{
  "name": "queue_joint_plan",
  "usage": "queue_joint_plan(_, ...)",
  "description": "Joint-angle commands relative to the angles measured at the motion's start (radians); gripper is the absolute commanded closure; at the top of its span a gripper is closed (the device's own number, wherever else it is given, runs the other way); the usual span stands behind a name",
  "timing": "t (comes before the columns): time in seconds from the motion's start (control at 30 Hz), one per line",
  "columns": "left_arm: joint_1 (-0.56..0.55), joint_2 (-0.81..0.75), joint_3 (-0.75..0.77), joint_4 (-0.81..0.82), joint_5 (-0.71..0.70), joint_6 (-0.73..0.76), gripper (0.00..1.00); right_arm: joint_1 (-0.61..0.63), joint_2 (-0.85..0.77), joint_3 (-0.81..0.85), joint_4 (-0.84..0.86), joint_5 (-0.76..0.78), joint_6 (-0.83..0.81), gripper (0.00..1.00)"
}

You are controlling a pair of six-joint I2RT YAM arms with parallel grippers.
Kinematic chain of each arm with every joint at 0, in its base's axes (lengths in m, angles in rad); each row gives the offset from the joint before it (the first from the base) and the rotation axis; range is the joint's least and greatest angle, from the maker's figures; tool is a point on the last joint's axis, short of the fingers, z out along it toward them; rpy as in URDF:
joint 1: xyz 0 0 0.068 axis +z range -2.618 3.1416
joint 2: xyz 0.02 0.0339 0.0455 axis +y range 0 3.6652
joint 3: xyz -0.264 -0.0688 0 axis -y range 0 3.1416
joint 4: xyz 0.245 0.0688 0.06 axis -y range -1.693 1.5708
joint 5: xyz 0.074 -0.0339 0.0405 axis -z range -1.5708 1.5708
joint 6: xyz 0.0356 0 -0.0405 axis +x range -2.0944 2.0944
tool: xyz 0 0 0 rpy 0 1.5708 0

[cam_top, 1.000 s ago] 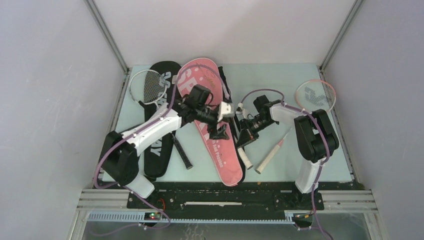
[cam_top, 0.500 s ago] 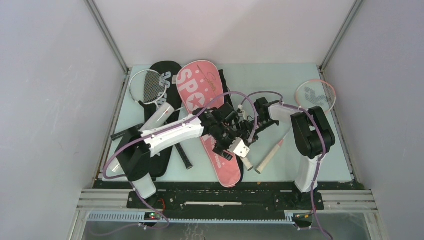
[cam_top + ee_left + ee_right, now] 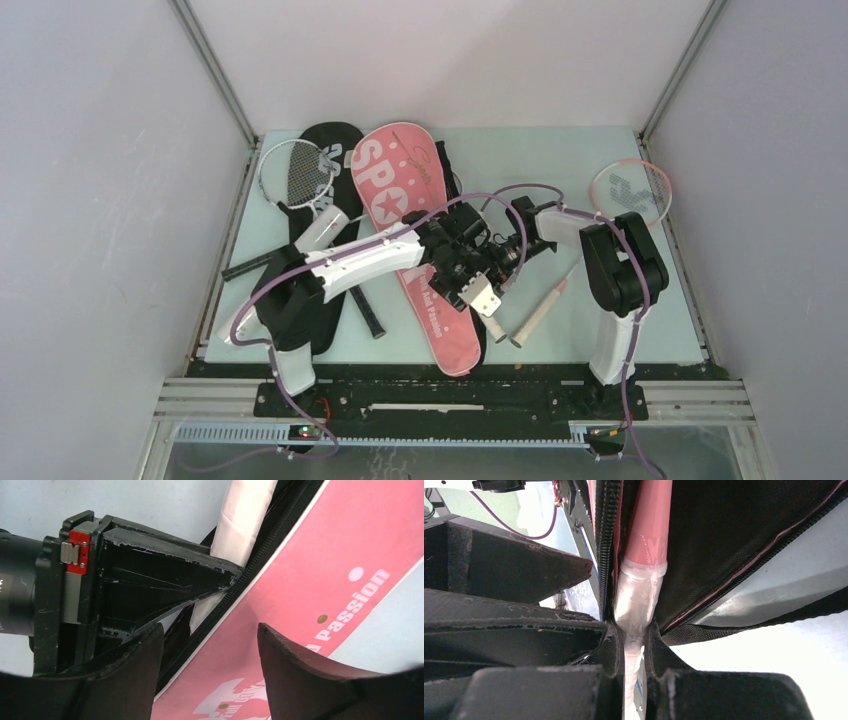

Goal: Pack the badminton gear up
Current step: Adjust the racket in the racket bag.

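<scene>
The pink SPORT cover [image 3: 395,180] lies lengthwise mid-table. A white racket handle [image 3: 492,325] sticks out of its near end. In the right wrist view my right gripper [image 3: 634,632] is shut on that handle [image 3: 636,595], which runs in past the cover's zipper edge [image 3: 606,530]. My left gripper [image 3: 209,630] hangs open just above the pink cover [image 3: 325,580], close beside the right gripper [image 3: 497,262], with nothing between its fingers. The white-framed racket [image 3: 297,172] rests on the black cover [image 3: 325,140], with the white tube [image 3: 325,228] beside it. The pink-framed racket [image 3: 630,188] lies at the far right.
The pink cover's black strap [image 3: 447,165] trails along its right side. A black racket handle [image 3: 365,312] lies just right of the black cover's near end. Enclosure walls close in the table on three sides, and a metal rail [image 3: 450,405] runs along the front.
My left arm has turned and come down a little beside the right gripper, and its jaws have narrowed slightly. The right gripper has kept its hold.
</scene>
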Motion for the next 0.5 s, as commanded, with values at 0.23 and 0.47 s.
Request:
queue_joint_plan(0.23,-0.026,0.069,0.083,-0.125,-0.129,0.212,0.33,0.002,0.001,0.041,0.018,-0.036,-0.058,1.0)
queue_joint_plan(0.47,-0.038,0.082,0.121,-0.145,-0.132,0.208,0.52,0.004,0.004,0.04,0.016,-0.029,-0.059,1.0)
